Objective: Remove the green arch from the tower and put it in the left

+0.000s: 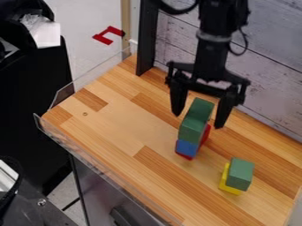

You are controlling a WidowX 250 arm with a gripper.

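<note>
The gripper [198,118] is open over the tower, one finger on each side of the tower's green top, with visible space at the left finger. The green piece [192,129], likely the arch, has a front part and a raised part behind it; whether these are one piece I cannot tell. Under its front is a blue block [187,147]. Red [205,135] shows along the tower's right side and below the blue block. The arch's opening is hidden from this angle.
A green block [240,173] rests on a yellow block [225,181] at the right front of the wooden table [112,128]. Clear low panels edge the table's left and front. A wood-plank wall [271,70] stands behind.
</note>
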